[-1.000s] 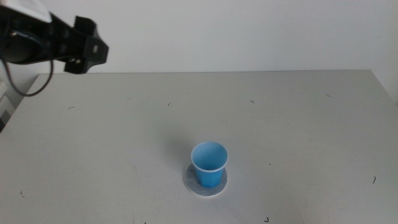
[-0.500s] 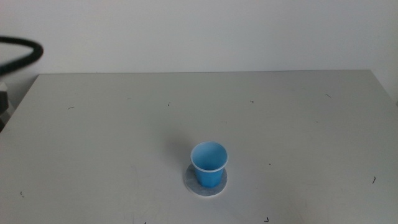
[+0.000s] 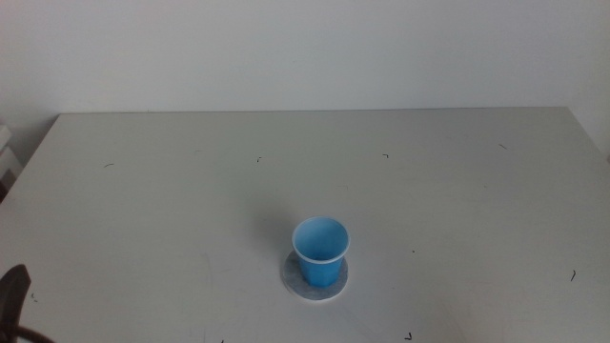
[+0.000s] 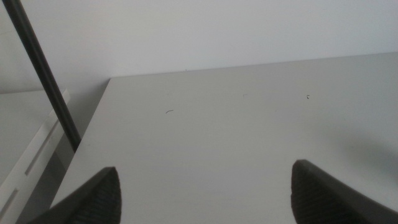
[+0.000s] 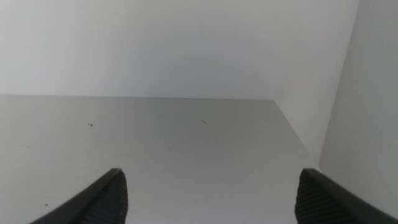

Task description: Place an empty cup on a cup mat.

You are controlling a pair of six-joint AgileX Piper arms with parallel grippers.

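Both grippers (image 4: 205,186) (image 5: 208,193) wide apart, off cup (image 3: 320,250).

We see a pale grey table (image 3: 191,191) whose flat, matte top fills most of the middle view and runs back to a white wall. Its far edge is straight, and its left edge slants toward the near corner. Directly on it, a little right of centre and toward the near side, lies the cup mat (image 3: 315,278), a round speckled grey disc with a pale edge, flat on the surface. The cup (image 3: 320,250) stands upright on that mat, covering most of it. Small dark specks and short scratches dot the tabletop here and there, well apart from the mat.
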